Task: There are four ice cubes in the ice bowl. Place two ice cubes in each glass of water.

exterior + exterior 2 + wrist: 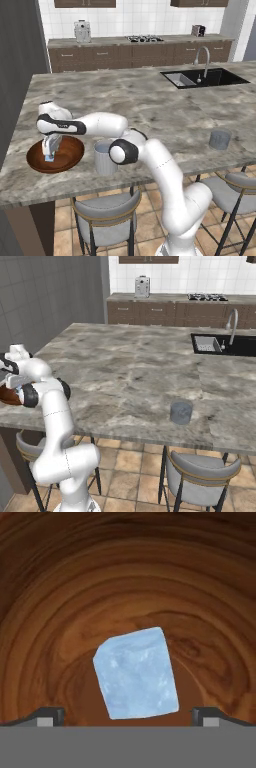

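Step in hand, as judged: picking a cube from the bowl (36, 161) at lower left of left base view. Gripper (50, 154) lowered into the bowl, jaws wide, nothing held. Hand view: one cube (136, 674) at centre-bottom on the wood grain, sitting between the two fingertips (49, 716), tilted against the jaw line, not yet touched as far as visible. Next move probably calls for a small descent, then closing squarely on the cube, then a lift and carry to a glass. Near glass (105, 158) just right of the bowl, partly behind the elbow; far glass (219, 140) well apart, at right. Right base view gives the far glass (181, 412) clear on the counter (130, 371), the bowl cut to a sliver at left edge. Other cubes not discernible.
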Motion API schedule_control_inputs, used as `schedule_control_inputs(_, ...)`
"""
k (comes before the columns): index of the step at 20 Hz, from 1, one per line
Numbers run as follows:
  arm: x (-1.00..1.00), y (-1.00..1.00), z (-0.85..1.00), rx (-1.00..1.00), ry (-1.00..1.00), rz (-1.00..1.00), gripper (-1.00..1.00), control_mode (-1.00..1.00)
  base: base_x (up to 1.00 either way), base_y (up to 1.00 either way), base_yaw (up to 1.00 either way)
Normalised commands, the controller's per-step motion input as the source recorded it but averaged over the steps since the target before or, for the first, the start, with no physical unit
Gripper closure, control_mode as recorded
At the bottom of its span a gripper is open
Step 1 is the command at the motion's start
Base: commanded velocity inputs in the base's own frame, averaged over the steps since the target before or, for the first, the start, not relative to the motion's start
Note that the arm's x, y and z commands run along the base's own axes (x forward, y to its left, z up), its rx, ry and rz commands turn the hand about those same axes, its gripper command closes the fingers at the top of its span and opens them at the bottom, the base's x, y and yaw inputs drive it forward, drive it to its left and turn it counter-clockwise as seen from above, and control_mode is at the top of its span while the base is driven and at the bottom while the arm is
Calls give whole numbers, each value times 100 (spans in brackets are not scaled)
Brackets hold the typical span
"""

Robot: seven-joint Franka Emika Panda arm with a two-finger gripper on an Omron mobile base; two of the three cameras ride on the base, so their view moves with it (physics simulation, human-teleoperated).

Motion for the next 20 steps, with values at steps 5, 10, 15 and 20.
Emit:
schedule_control_inputs(5,6,15,-32,0,0,0,-100,-100,0,0,0)
schedule_control_inputs(10,11,24,-14,0,-3,0,-100,-100,0,0,0)
schedule_control_inputs(15,4,1,-4,0,-4,0,100,-100,0,0,0)
schedule_control_inputs(20,-1,-12,0,1,-10,0,100,-100,0,0,0)
